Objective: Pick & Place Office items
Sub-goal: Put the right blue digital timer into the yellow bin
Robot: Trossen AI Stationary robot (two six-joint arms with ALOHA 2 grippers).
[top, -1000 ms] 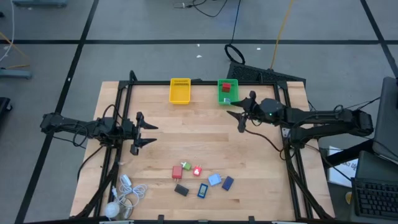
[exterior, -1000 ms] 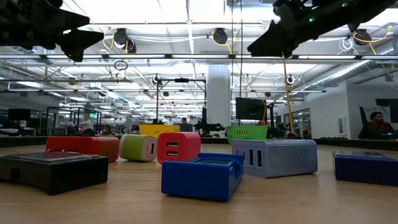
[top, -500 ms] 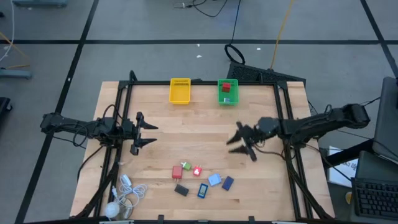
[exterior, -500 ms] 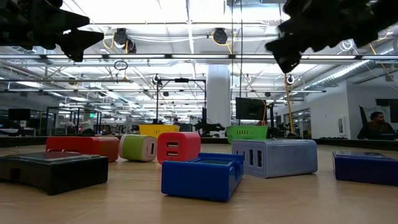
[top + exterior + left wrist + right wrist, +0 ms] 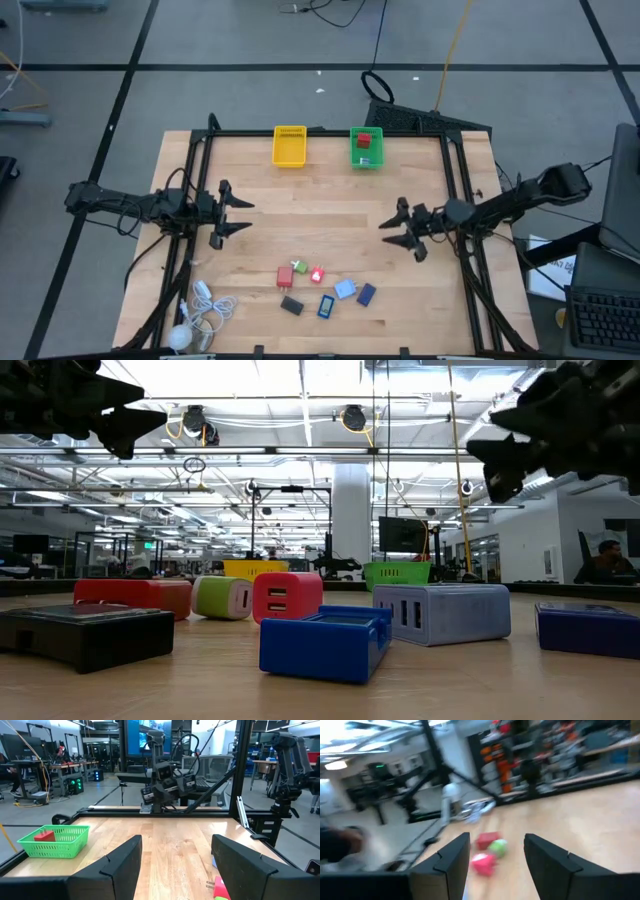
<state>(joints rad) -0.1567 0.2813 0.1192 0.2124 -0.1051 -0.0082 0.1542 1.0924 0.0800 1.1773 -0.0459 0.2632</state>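
Several tiny office items lie flat in a cluster near the table's near edge: a red one (image 5: pixel 285 275), green (image 5: pixel 301 267), black (image 5: pixel 291 305), blue (image 5: pixel 326 306) and dark blue (image 5: pixel 366 294). The low view shows them close up, such as the red one (image 5: pixel 287 596) and the blue one (image 5: pixel 325 642). More pieces sit in the green basket (image 5: pixel 366 148). My left gripper (image 5: pixel 235 212) hovers open over the table's left part. My right gripper (image 5: pixel 400 234) hovers open right of the centre, above and far-right of the cluster, and its blurred wrist view shows red and green pieces (image 5: pixel 489 848).
A yellow basket (image 5: pixel 289 145) stands beside the green one at the far edge. A white coiled cable (image 5: pixel 208 308) with a round ball (image 5: pixel 178 338) lies at the near left corner. Bare wood spans the table's middle between the two grippers. A person (image 5: pixel 603 560) sits in the room beyond.
My right gripper has come away from beside the green basket. It swept toward the near edge, then a little toward the right edge, and stays open. My left arm and the pieces have kept still.
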